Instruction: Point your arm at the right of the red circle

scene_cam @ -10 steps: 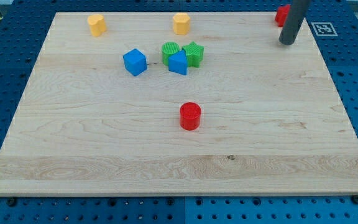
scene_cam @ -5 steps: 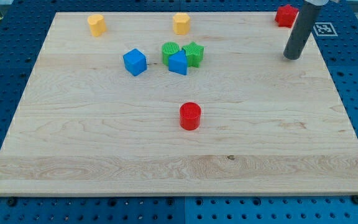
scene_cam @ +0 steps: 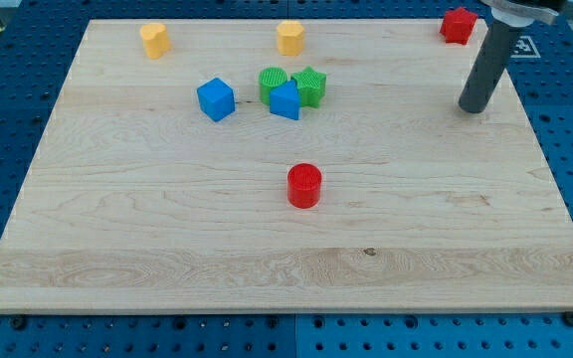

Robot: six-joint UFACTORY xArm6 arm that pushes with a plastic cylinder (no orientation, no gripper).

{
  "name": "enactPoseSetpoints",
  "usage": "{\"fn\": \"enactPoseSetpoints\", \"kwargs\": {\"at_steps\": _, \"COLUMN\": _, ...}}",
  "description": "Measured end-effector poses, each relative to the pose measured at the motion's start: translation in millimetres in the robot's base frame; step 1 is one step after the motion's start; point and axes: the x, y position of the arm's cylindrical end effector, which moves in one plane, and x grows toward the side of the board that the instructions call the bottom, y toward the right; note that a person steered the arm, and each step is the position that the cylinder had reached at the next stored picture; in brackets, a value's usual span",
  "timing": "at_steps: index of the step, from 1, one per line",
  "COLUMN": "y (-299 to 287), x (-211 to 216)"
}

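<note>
Here, the robot has no fingers, so nothing opens, closes or is held; its dark rod ends in my tip (scene_cam: 475, 108), resting on the wooden tabletop (scene_cam: 167, 239) toward the view's upper right. The red circle (scene_cam: 304, 186) sits near the middle, well apart, down and to the view's left of the tip. By the look of it, the tip must travel that way to reach the circle's right side. The arm above the rod is cut off by the frame's top.
</note>
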Motion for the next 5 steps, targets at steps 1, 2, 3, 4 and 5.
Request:
{"fn": "enactPoseSetpoints", "kwargs": {"at_steps": 1, "y": 0.0, "x": 27.9}}
{"fn": "enactPoseSetpoints", "kwargs": {"at_steps": 2, "y": -0.2, "x": 50.2}}
{"fn": "enactPoseSetpoints", "kwargs": {"at_steps": 3, "y": -13.3, "x": 63.2}}
{"fn": "enactPoseSetpoints", "kwargs": {"at_steps": 4, "y": -18.2, "x": 86.0}}
{"fn": "enactPoseSetpoints", "kwargs": {"at_steps": 5, "y": -20.3, "x": 112.5}}
